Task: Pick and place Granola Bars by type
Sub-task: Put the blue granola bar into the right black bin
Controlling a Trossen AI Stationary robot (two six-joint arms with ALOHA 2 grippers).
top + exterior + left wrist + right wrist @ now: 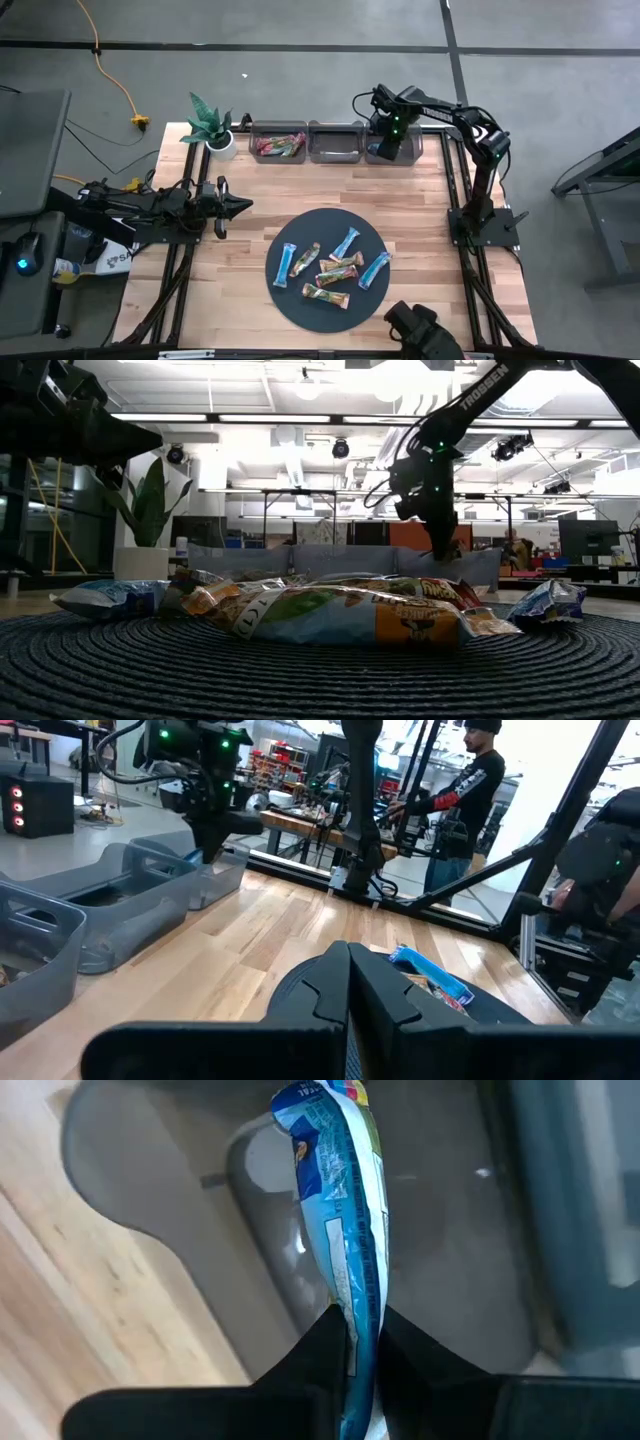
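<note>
Several granola bars, light blue (284,262) and green-brown multicolour (338,268), lie flat on the dark round disc (300,228); in the low view they form a pile (330,610). Red/pink bars (280,146) lie in the far-left clear bin. My right gripper (392,140) (362,1325) is over the far-right bin (412,152), shut on a light blue bar (345,1200). My left gripper (243,205) (348,960) waits shut above the table, left of the disc. My right gripper pinches a light blue bar by one end (358,1305) between its two fingers, coming from above and pointing down. The bar hangs lengthwise below the fingers, edge-on to the wrist camera, its free end (315,1105) over the bin's floor. I cannot tell whether it touches the floor.
Three clear bins stand in a row at the table's far edge; the middle one (336,142) sits between the other two. A potted plant (212,125) stands at the far-left corner. A dark device (425,330) sits at the near edge. People stand in the room beyond the table (470,800).
</note>
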